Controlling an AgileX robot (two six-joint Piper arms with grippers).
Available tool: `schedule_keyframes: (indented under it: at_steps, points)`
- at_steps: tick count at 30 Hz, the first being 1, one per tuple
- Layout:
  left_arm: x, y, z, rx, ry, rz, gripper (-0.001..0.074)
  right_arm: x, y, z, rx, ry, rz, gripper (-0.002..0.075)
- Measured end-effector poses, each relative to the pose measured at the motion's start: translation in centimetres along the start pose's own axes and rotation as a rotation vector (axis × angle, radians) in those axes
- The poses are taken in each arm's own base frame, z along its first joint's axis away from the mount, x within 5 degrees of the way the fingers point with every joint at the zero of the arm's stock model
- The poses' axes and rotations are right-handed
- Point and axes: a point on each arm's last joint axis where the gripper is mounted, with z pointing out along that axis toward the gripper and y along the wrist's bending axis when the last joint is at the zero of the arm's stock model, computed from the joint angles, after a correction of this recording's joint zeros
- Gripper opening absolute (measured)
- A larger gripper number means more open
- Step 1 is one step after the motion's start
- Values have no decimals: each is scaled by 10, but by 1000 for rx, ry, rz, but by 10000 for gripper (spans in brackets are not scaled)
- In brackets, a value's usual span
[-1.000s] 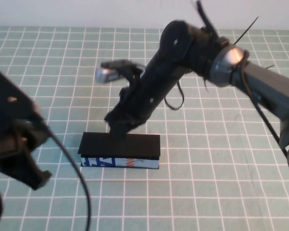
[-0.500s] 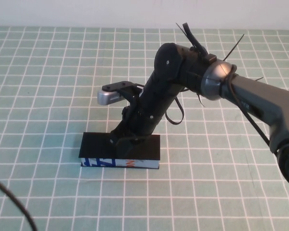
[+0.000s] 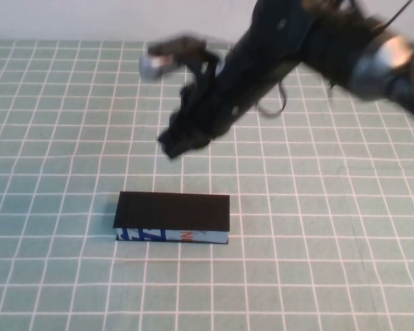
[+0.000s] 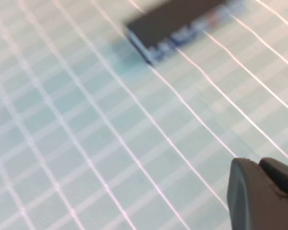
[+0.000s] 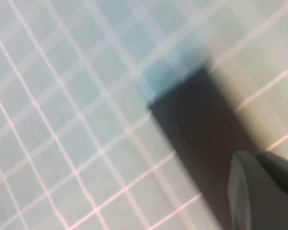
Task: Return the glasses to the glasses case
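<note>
The glasses case [image 3: 172, 212] lies shut on the green checked mat, matt black lid on top, its light blue printed front [image 3: 171, 235] facing me. The glasses are hidden. My right gripper [image 3: 171, 146] hangs in the air behind and above the case, apart from it, fingers together and empty. In the right wrist view the black lid [image 5: 201, 129] lies beyond the right gripper [image 5: 259, 162]. My left gripper [image 4: 258, 165] is out of the high view. Its wrist view shows its fingers together, empty, far from the case [image 4: 180, 24].
The green mat with white grid lines [image 3: 317, 262] covers the whole table. A pale wall [image 3: 90, 17] runs along the far edge. The right arm [image 3: 310, 48] reaches in from the upper right above the mat.
The right gripper has risen off the case lid and moved back, away from the case. The left arm has left the high view. The case has stayed shut in place.
</note>
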Motion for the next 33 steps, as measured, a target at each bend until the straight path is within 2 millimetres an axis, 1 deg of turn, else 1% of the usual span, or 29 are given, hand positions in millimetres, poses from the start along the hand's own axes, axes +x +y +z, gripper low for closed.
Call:
schedule_keyframes:
  at_steps: [1,2,3,4,7,8,9,12,14,17,19,21,24,26,29,30,33]
  points:
    - [2,-2,-1,21,15,10,1,-5,7,-19,26,-45,-27,-11]
    - [3,-3,-1,30,23,17,1,-10,16,-43,53,-98,-59,-11]
    - [4,-3,-2,29,19,22,2,-12,23,-60,76,-139,-83,-11]
    - [5,-3,-3,23,12,24,1,-14,31,-81,101,-184,-109,-11]
    - [3,1,-8,-36,-62,4,2,-11,57,-141,182,-297,-182,-11]
    - [2,4,-10,-63,-98,-18,2,-7,66,-162,217,-330,-203,-11]
    - [-1,6,-11,-86,-133,-46,2,-3,72,-178,245,-353,-214,-11]
    - [-6,12,-14,-153,-221,-130,1,18,93,-230,353,-407,-227,-11]
    - [-10,15,-15,-175,-270,-164,2,35,103,-257,422,-418,-210,-11]
    - [-14,16,-17,-182,-314,-178,2,56,116,-286,483,-428,-195,-11]
    - [-14,16,-16,-185,-324,-179,2,66,124,-300,495,-456,-191,-11]
    - [-14,16,-13,-186,-327,-179,2,78,132,-310,494,-480,-177,-11]
    - [-8,15,-2,-184,-294,-183,1,98,137,-311,481,-468,-138,-11]
    - [-2,14,8,-176,-261,-211,1,115,136,-303,477,-430,-100,-11]
    - [6,12,21,-164,-217,-252,1,144,130,-282,468,-363,-57,-11]
    - [9,12,25,-160,-203,-259,2,154,131,-278,468,-367,-52,-11]
    - [15,10,35,-153,-172,-272,1,186,127,-258,474,-392,-46,-11]
